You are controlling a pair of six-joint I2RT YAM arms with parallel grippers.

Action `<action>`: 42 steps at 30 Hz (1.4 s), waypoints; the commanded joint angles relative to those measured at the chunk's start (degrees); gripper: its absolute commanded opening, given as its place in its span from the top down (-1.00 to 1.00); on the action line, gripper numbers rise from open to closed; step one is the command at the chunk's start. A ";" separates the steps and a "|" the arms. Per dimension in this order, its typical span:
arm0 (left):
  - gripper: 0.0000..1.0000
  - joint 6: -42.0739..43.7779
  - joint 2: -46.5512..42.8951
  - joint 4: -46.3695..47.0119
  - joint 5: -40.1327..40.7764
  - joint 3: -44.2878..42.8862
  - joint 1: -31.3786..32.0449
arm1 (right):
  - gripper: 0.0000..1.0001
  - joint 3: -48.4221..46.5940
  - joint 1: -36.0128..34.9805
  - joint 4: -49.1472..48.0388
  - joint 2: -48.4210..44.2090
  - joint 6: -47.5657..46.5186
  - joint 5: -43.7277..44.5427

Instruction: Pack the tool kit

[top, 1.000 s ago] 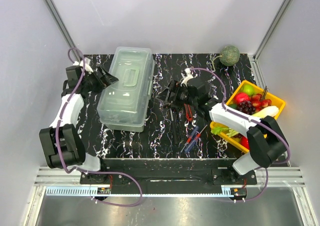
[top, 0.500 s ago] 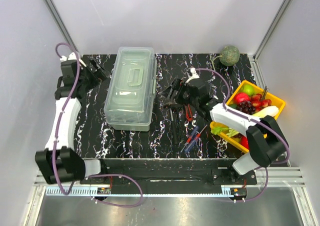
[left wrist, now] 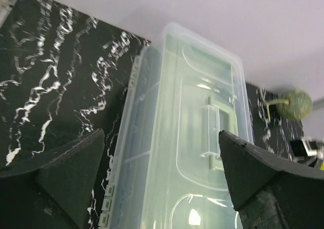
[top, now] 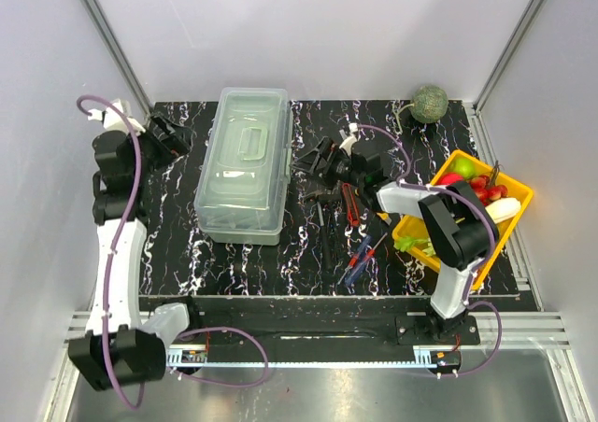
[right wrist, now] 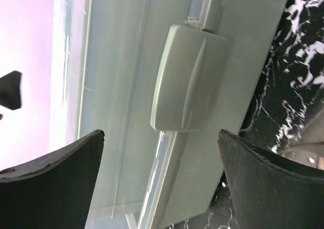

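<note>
The pale grey-green toolbox [top: 243, 165] lies closed under its clear lid on the left of the black mat. My left gripper [top: 174, 133] is open and empty, off the box's far left corner. In its wrist view [left wrist: 161, 134] the lid and handle [left wrist: 215, 132] fill the space between the jaws. My right gripper [top: 314, 161] is open and empty, close to the box's right wall. Its wrist view [right wrist: 161, 134] faces a side latch [right wrist: 187, 84]. Red pliers [top: 350, 203], red and blue screwdrivers [top: 361, 254] and a dark tool [top: 322, 218] lie on the mat right of the box.
A yellow tray of fruit [top: 517, 194] sits at the right edge, under the right arm. A green melon [top: 430, 103] lies at the far right corner and shows in the left wrist view [left wrist: 291, 103]. Grey walls close in on three sides.
The toolbox has slid right and straightened. My left gripper has drawn back left, away from it. My right gripper has shifted a little farther back along the box's right side.
</note>
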State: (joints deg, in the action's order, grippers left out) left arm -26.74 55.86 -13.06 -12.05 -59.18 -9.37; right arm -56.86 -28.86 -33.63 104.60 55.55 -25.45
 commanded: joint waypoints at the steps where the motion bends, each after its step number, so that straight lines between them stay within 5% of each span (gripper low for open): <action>1: -0.98 5.55 4.43 -1.54 -12.34 -4.63 -0.39 | -0.99 -5.01 -0.23 -12.15 3.76 7.19 -4.43; 6: -0.98 -1.90 2.42 6.03 -4.49 2.13 -0.56 | -0.99 -6.95 -0.23 -20.32 9.39 13.69 -6.36; 9: -0.98 2.12 5.83 1.74 -11.32 0.39 -1.36 | -0.99 -6.77 -0.23 -25.95 12.73 18.36 -6.72; 13: -0.98 2.05 10.14 -4.69 -6.22 -1.29 -1.36 | -0.99 -6.25 -0.23 -28.95 15.54 19.95 -6.80; 34: -0.98 -2.79 24.21 -6.81 -21.34 -0.68 -1.18 | -0.99 -8.70 -0.32 -51.79 28.03 27.85 -11.20; 42: -0.98 -2.53 25.88 -6.80 -22.84 -0.68 0.14 | -0.79 -10.81 -0.67 -55.93 26.80 29.62 -13.39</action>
State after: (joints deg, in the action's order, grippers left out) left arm -31.42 79.29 -14.31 -29.30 -60.10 -12.08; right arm -64.40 -28.23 -74.37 132.79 84.49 -35.81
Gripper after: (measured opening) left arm 0.988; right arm 0.925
